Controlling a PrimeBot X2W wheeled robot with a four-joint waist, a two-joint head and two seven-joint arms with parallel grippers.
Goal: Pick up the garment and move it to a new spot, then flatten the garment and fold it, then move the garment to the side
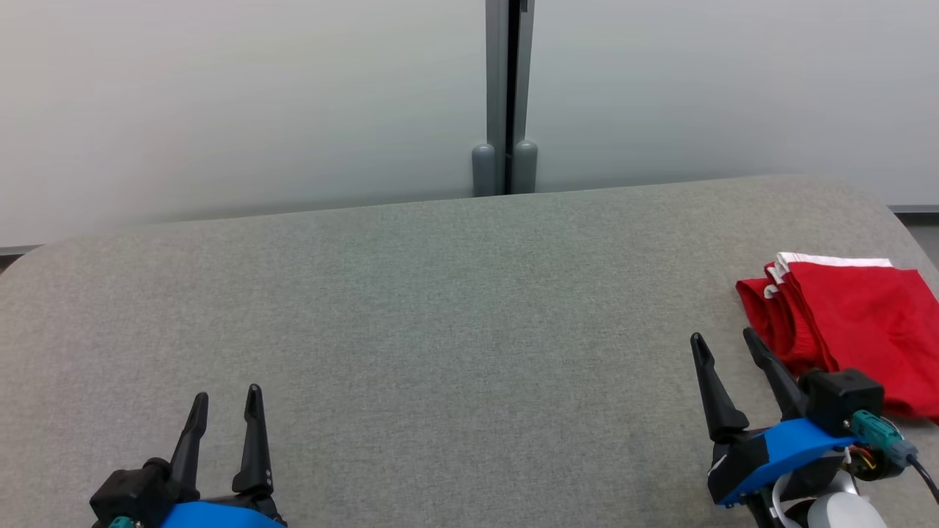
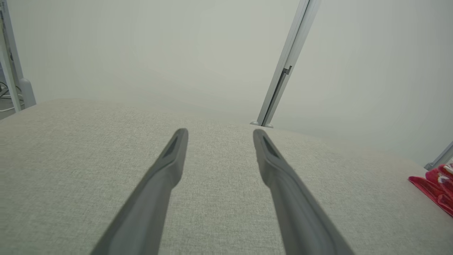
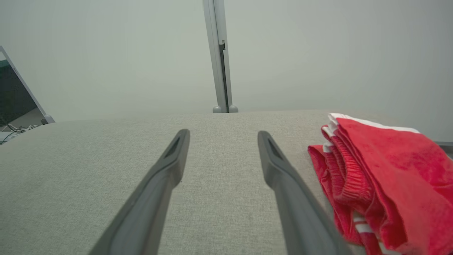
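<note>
Head camera looks down and forward over the grey worktop (image 1: pixel 440 308). The 2 wrist cameras sit low, skimming it toward the wall post (image 3: pixel 219 53); all 3 views share post and garment (image 1: pixel 866 315).

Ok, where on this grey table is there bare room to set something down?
The left and middle of the grey fabric table is bare, from its left edge to the folded red garment, back to the wall post. Crowded at the right end, where the garment lies beside the right jaws.
</note>
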